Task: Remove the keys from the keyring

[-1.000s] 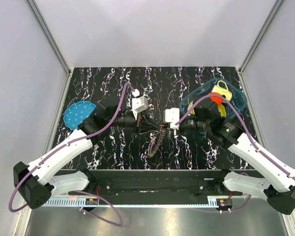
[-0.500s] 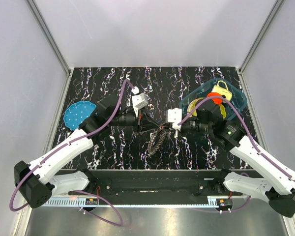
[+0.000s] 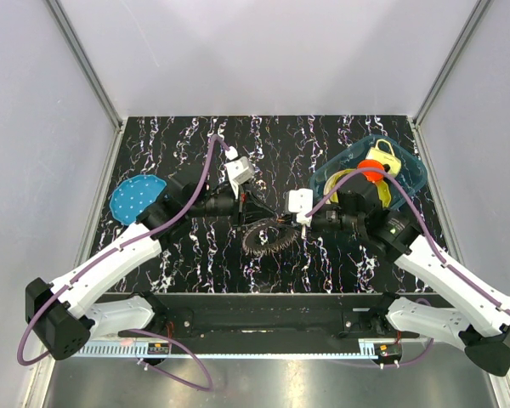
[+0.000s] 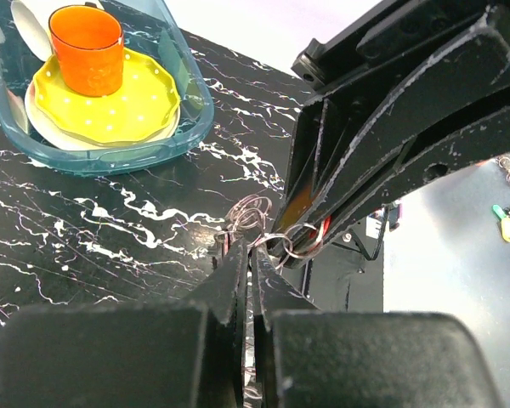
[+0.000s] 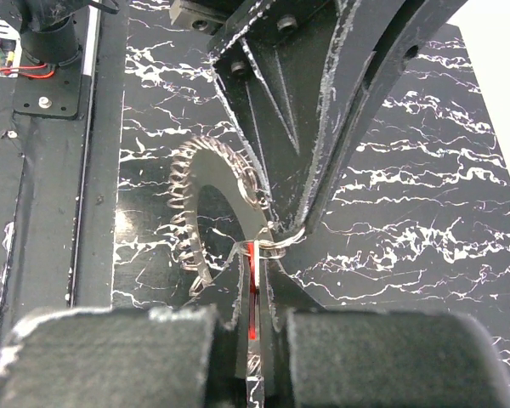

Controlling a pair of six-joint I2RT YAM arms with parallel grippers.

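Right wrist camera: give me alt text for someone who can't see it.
Two shut grippers meet tip to tip over a black marbled table: the right gripper from below, pinching a red piece, and the left gripper from above, at the thin keyring. Grey keys fan out in a toothed arc to the left.

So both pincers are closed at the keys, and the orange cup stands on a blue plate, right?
Not blue: the plate is yellow with white dots, as the left wrist view shows. The orange cup does stand on it, and the left pincer and right pincer are closed at the keys.
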